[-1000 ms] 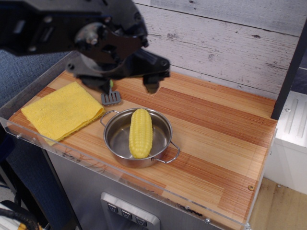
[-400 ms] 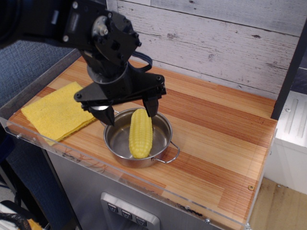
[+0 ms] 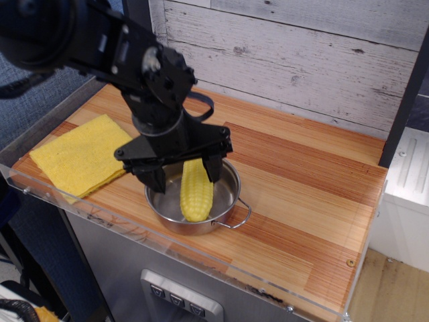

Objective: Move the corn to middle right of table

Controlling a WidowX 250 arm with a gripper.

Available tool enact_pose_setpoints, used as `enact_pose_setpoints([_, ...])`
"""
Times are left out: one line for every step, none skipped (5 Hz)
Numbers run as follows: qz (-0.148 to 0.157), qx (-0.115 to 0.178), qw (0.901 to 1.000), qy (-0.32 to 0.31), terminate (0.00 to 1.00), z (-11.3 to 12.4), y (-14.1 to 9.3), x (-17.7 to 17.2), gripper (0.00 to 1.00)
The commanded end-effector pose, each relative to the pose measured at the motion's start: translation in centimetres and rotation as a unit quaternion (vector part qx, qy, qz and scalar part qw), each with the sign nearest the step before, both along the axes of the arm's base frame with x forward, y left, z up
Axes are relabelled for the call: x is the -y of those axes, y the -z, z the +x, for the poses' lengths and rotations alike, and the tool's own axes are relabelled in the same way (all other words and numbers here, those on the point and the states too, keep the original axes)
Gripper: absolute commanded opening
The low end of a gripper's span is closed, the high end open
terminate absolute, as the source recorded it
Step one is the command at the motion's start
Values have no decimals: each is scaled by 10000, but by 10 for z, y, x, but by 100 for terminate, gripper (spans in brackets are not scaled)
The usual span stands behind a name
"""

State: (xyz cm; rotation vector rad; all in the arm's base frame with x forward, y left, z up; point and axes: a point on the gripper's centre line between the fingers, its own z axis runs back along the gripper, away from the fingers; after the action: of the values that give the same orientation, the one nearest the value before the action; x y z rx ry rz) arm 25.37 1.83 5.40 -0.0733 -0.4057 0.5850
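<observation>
Corn (image 3: 196, 192) lying in the steel pot (image 3: 231, 208) near the front of the table (image 3: 315, 194). Fingers (image 3: 184, 174) spread apart, straddling the cob's far end, gripping nothing. Risk: fingertips striking the pot rim, or pinching the tapered end and slipping off.

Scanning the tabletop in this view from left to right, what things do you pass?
Yellow cloth → gripper, jaws open on either side of the corn lying in the steel pot → bare wooden table out to the right edge.
</observation>
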Motion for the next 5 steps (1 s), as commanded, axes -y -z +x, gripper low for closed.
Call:
enact_pose_setpoints([23, 27, 9999, 108, 0, 7, 10, -4, 100])
enact_pose_setpoints([66, 101, 9998, 151, 0, 7, 9, -2, 0])
enact_pose_setpoints([73, 127, 9998, 162, 0, 5, 8, -1, 0])
enact_pose_setpoints([103, 166, 9996, 191, 0, 3, 5, 1, 0])
enact_pose_setpoints([198, 354, 9989, 213, 0, 2, -6, 1, 0])
